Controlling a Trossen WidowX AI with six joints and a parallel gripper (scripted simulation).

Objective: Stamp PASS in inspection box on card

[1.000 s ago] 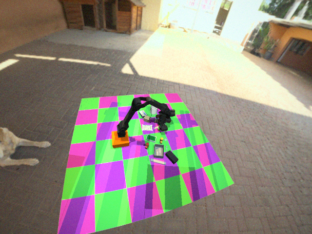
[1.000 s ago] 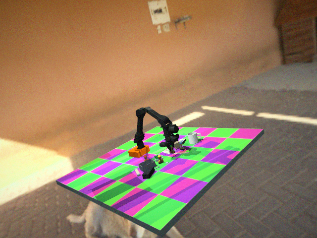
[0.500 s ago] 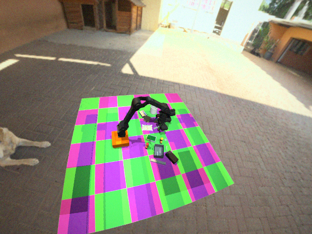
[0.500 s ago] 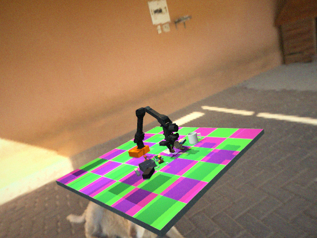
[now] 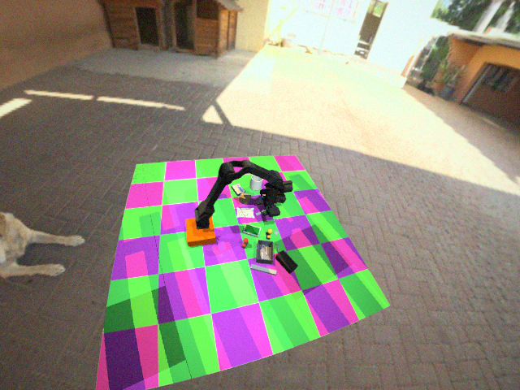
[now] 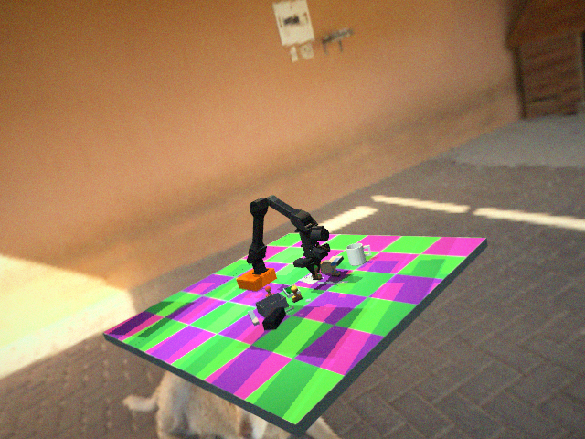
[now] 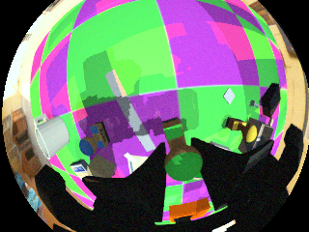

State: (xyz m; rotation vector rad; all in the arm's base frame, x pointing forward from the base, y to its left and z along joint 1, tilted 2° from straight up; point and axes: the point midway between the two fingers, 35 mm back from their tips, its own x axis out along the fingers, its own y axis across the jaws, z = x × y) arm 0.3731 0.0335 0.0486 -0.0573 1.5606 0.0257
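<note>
My gripper (image 5: 269,210) (image 6: 314,270) (image 7: 178,143) is shut on the PASS stamp (image 7: 182,162), a stamp with a round green knob and a brownish neck, and holds it upright a little above the checked bench. The white card (image 5: 244,212) lies flat just left of the gripper in the top view. The green ink pad (image 5: 252,229) lies in front of the card, nearer the camera. The stamp's printing face is hidden from me, and the inspection box is too small to make out.
A yellow-knobbed stamp (image 5: 268,231) (image 7: 251,131) and a red-knobbed one (image 5: 244,241) stand by the pad. A white mug (image 5: 255,182) (image 6: 355,254) (image 7: 52,134) stands behind the gripper. A grey tray (image 5: 264,252), a black box (image 5: 286,261) and a ruler (image 5: 263,268) lie in front. The arm's orange base (image 5: 200,237) is to the left.
</note>
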